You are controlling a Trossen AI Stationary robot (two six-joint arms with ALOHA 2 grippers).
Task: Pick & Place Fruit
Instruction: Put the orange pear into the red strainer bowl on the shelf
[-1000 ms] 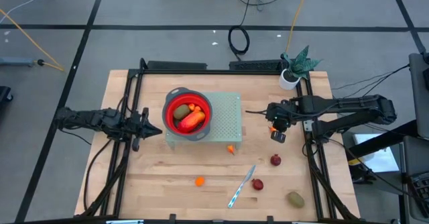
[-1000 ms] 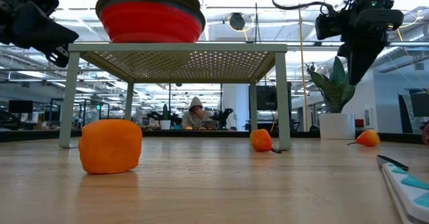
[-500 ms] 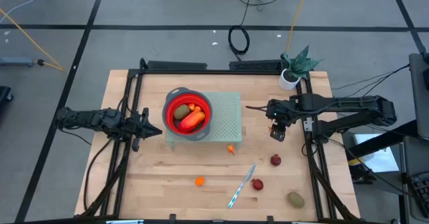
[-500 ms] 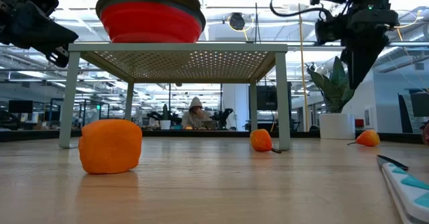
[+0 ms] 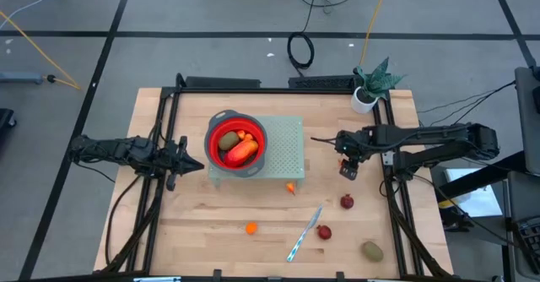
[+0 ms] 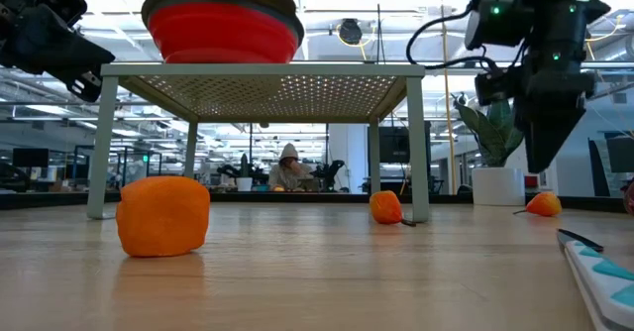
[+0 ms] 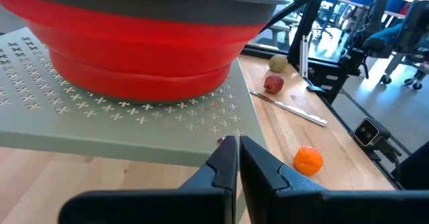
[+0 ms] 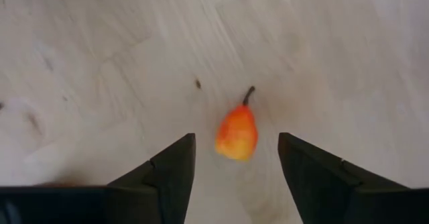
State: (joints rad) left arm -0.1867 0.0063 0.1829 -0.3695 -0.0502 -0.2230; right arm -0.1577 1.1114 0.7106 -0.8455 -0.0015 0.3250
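Note:
A small orange pear-shaped fruit (image 8: pixel 236 133) lies on the wooden table at the right. My right gripper (image 8: pixel 236 138) hangs just above it, pointing steeply down and open, one finger on each side and clear of it; the low view shows it (image 6: pixel 543 163) over the fruit (image 6: pixel 543 204). The red bowl (image 5: pixel 236 143) stands on a green perforated stand (image 5: pixel 287 147) and holds several fruits. More fruits lie on the table: orange (image 5: pixel 251 228), orange (image 5: pixel 290 187), dark red (image 5: pixel 347 201), red (image 5: pixel 324 231), olive-brown (image 5: pixel 372 250). My left gripper (image 5: pixel 201 165) waits shut beside the stand's left edge.
A silver-and-blue knife (image 5: pixel 304 234) lies near the front between the red and orange fruits. A potted plant (image 5: pixel 368 88) stands at the far right corner. Black frame rails (image 5: pixel 393 189) run along both sides of the table.
My right gripper has come down toward the orange pear-shaped fruit, still pointing steeply down. The fruit has stayed where it was.

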